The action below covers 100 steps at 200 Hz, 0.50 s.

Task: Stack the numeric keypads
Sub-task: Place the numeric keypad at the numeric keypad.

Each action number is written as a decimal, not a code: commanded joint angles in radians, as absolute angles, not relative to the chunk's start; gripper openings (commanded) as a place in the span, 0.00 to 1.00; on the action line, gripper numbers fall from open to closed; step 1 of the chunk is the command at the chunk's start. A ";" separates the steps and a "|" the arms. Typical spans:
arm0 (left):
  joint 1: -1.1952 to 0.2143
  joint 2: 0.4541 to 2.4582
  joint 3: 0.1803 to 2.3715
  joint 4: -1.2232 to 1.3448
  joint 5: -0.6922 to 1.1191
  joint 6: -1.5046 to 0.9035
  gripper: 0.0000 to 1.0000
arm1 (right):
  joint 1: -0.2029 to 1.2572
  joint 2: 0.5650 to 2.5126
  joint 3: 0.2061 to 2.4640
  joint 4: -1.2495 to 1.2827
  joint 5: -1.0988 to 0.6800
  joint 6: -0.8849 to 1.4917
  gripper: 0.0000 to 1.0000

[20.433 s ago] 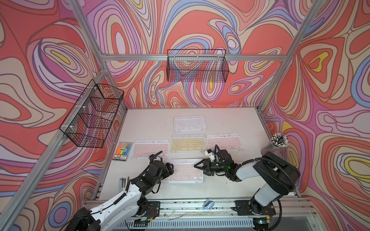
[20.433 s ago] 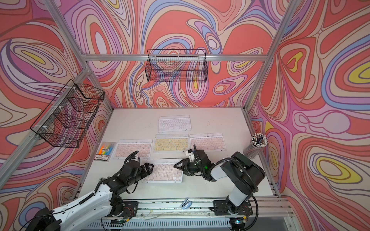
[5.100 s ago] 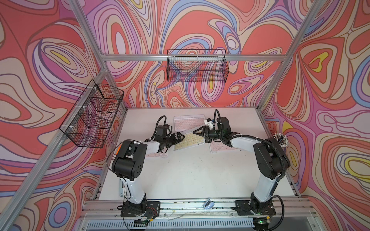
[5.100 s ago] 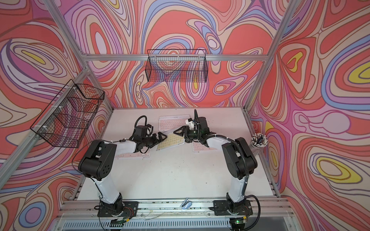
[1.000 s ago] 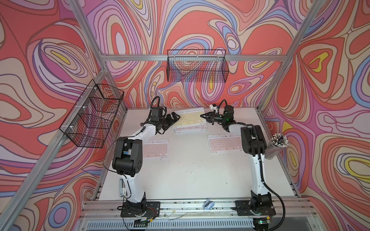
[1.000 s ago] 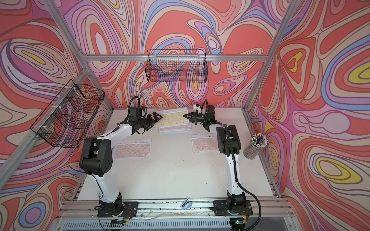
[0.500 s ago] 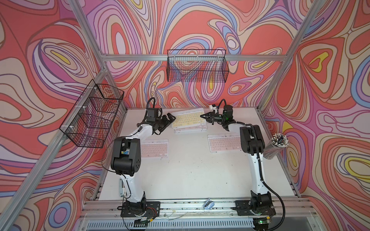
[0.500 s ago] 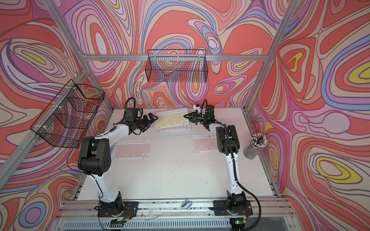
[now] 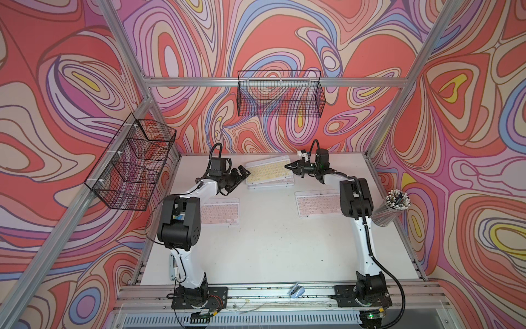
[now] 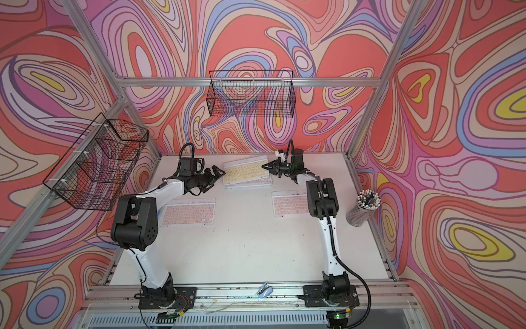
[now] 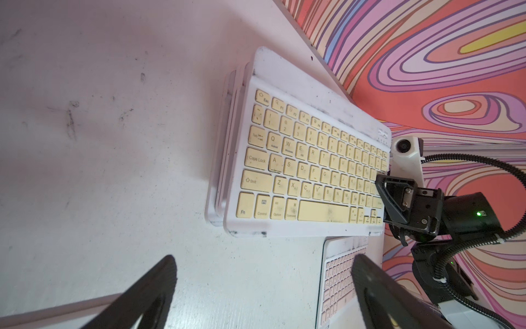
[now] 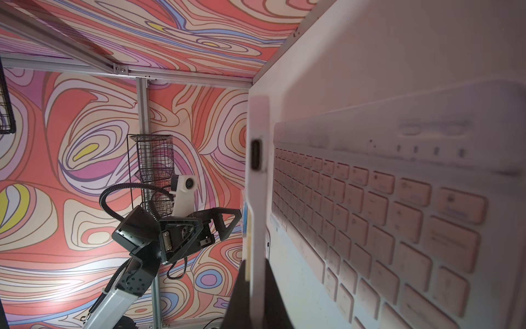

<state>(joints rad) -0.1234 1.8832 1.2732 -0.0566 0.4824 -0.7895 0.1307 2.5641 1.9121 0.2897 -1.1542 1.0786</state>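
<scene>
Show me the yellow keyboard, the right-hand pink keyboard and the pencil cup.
yellow keyboard (image 9: 267, 173): a top view, middle keys.
right-hand pink keyboard (image 9: 316, 202): a top view, middle keys.
pencil cup (image 9: 384, 214): a top view, clear wall.

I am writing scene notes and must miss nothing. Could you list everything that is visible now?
yellow keypad: one, yellow keys, top of the stack at the back
keypads under it: at least two, colours hidden
left pink keypad: one, pink, flat by the left arm
right pink keypad: one, pink, flat by the right arm
back basket: one, black, back wall
side basket: one, black, left wall
pen cup: one, clear, right edge
table: one, white
left gripper: black, open, beside the stack
right gripper: black, shut on yellow keypad
</scene>
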 commanded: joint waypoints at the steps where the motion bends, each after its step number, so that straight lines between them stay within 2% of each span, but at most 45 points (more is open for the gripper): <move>1: -0.126 1.879 1.266 -0.056 0.494 -0.787 0.98 | 0.118 2.583 1.942 0.267 -1.146 1.041 0.00; 100: -0.138 1.894 1.265 -0.060 0.482 -0.775 0.98 | 0.115 2.620 2.022 0.020 -1.099 0.882 0.00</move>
<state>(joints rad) -0.1318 1.8832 1.2732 -0.0559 0.4862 -0.7887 0.1192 2.5893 1.9881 0.0734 -1.1213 0.9333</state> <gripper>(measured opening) 0.983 0.050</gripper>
